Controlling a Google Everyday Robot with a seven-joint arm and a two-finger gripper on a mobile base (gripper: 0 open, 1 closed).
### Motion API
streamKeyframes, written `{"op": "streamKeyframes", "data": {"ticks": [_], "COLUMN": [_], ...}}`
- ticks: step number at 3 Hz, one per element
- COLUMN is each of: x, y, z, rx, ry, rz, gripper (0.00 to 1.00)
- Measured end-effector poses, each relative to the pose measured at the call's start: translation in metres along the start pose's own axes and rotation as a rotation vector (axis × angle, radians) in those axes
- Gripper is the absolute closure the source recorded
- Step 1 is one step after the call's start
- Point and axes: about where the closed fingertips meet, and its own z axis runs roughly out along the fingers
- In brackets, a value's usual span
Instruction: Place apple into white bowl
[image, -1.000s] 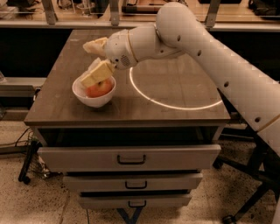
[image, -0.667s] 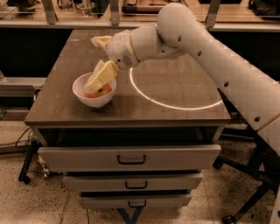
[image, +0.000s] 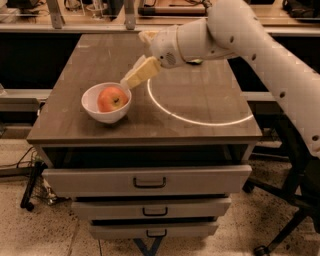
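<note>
Sitting loose in the bowl (image: 94, 111) at the front left of the table (image: 75, 65), the apple (image: 112, 98) is in plain sight now. A second ago the gripper (image: 133, 60) was over it and hid most of it. Since then it's pulled back and to the right, fingers spread wide with nothing between them. The lower finger (image: 141, 73) has its tip just by the bowl's far rim, and the other one pokes out higher up. The apple's round and red-orange with a yellowish patch and a dark stem dimple. The bowl's glossy, white and smooth-rimmed. The tabletop is dull brown wood grain with a thin bright light ring (image: 200, 121) on it. Pale drawers (image: 150, 172) with dark handles sit underneath. The arm (image: 250, 35) is chunky smooth white plastic.
</note>
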Motion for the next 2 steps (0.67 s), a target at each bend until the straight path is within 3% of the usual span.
{"op": "streamKeyframes", "data": {"ticks": [1, 2], "x": [0.013, -0.006], "y": [-0.058, -0.125], "z": [-0.067, -0.184], "rx": [0.222, 0.623], "ry": [0.054, 0.145], "rz": [0.041, 0.032], "gripper": [0.0, 0.0]}}
